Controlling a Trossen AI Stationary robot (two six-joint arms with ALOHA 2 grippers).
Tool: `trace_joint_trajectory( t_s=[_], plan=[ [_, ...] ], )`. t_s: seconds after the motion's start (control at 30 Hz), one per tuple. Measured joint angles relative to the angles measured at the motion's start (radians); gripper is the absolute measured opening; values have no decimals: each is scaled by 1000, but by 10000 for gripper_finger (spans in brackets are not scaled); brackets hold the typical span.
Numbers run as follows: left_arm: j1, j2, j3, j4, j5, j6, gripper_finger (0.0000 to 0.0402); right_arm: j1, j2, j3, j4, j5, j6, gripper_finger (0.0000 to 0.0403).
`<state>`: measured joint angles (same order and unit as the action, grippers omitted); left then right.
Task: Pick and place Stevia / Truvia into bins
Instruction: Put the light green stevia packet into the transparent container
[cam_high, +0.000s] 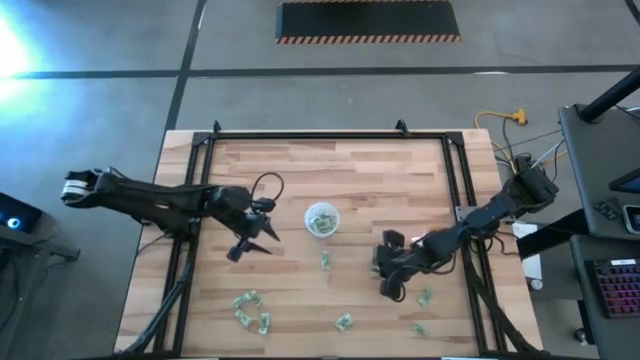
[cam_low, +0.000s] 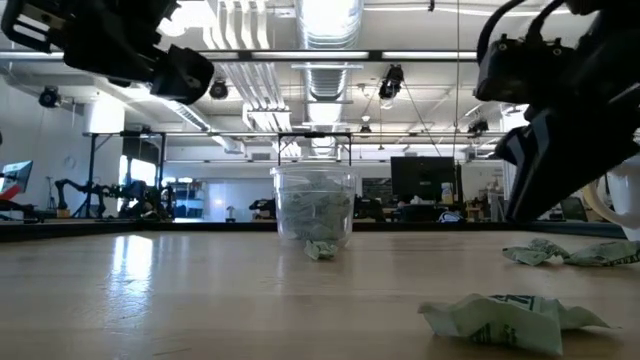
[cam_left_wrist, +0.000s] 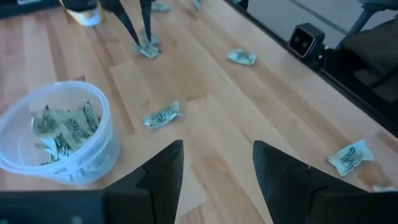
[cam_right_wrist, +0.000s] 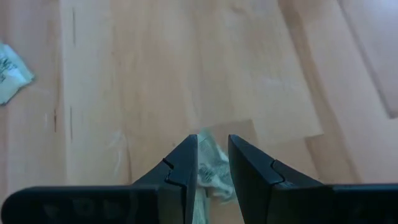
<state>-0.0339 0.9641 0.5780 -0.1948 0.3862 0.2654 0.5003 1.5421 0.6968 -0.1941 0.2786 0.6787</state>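
The translucent cup (cam_high: 321, 220) stands upright near the table's middle with several green-and-white packets inside; it also shows in the left wrist view (cam_left_wrist: 59, 134) and in the low view (cam_low: 314, 208). Loose packets lie flat on the wood: one (cam_high: 326, 260) just near-side of the cup, a cluster (cam_high: 252, 308) to the near left, and others (cam_high: 343, 321) (cam_high: 424, 297) along the near side. My left gripper (cam_high: 252, 247) (cam_left_wrist: 217, 146) is open above bare wood left of the cup. My right gripper (cam_high: 388, 288) (cam_right_wrist: 212, 140) is down at the table right of the cup, part open around one packet (cam_right_wrist: 211, 171). My right gripper holds its two fingertips apart around a crumpled packet (cam_left_wrist: 148, 50), coming from above and pointing down. The packet sits at the table surface.
Black frame rails (cam_high: 455, 190) run along the table's left, right and far sides, with a small camera (cam_left_wrist: 303, 40) on the near rail. A loose packet (cam_left_wrist: 160, 116) lies near the cup, another (cam_left_wrist: 349, 155) close to the near edge. Bare wood spreads across the far half (cam_high: 330, 165).
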Motion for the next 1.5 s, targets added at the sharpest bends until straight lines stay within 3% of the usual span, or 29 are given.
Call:
trace_joint_trajectory(
  t_s=[0.23,0.57,0.93,1.23,1.4,1.5],
  plan=[
    [-2,-64,-14,-1,0,-2,177,15,34,-57,96,11,-3,82],
    [-2,-62,-16,-1,0,-7,177,13,129,-39,159,21,-58,81],
    [-2,-62,-16,-1,-1,-8,177,12,128,-13,141,9,-159,15],
    [-2,-62,-16,-1,-1,-8,177,10,128,39,138,34,-291,9],
    [-2,-62,-16,-1,-1,-9,177,10,119,82,143,128,-419,9],
    [-2,-62,-16,-4,-1,-34,177,5,116,117,145,257,-539,9]
  ],
)
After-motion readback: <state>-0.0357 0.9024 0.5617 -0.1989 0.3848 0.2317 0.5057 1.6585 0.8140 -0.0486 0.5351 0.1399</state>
